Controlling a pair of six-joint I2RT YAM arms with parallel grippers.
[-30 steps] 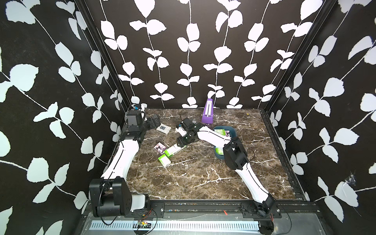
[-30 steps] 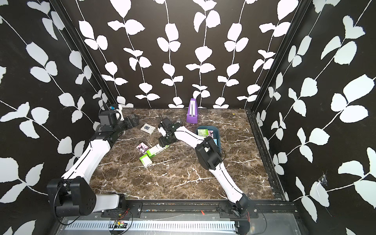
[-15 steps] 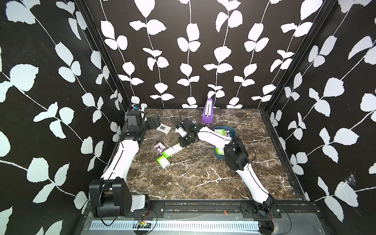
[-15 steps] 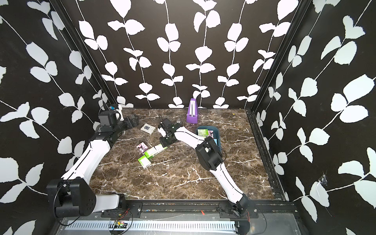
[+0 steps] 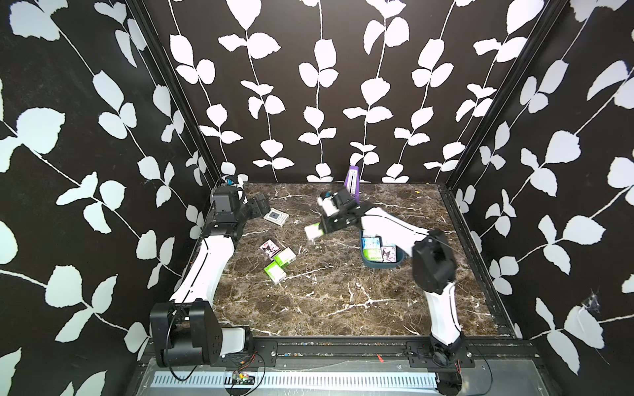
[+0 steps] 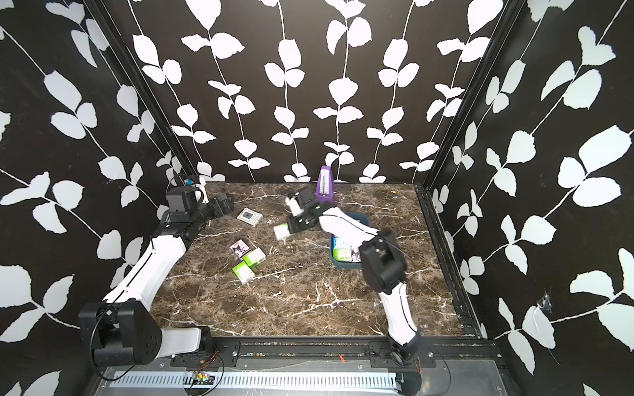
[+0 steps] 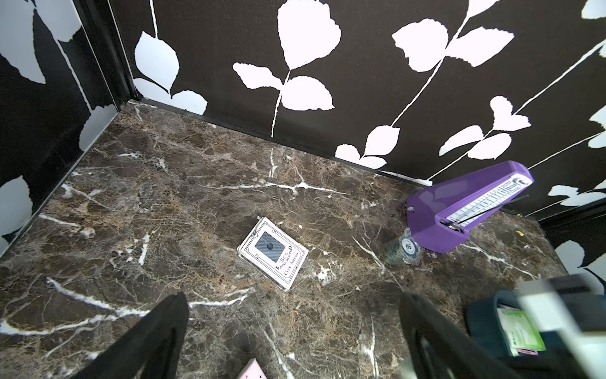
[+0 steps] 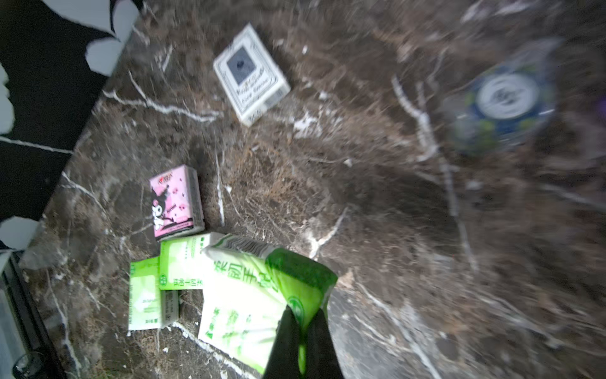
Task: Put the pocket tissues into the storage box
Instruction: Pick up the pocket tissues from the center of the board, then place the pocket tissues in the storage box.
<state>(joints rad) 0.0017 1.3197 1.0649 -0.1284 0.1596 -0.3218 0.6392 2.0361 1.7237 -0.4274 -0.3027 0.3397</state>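
Mid-frame: right gripper [image 5: 321,230] clamped on green packet [image 5: 313,233], just left of box [image 5: 379,266], which sits right of centre. Three loose packets [image 5: 276,256] lie left of centre. Upper left, left gripper [image 7: 292,338] gapes wide, holding nothing.

Black walls [image 5: 302,41] with white leaf vines; brown marble floor [image 5: 343,301]

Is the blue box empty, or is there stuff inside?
Not empty. The dark teal plastic storage box holds small tissue packets: blue, green and pink ones show in both top views.
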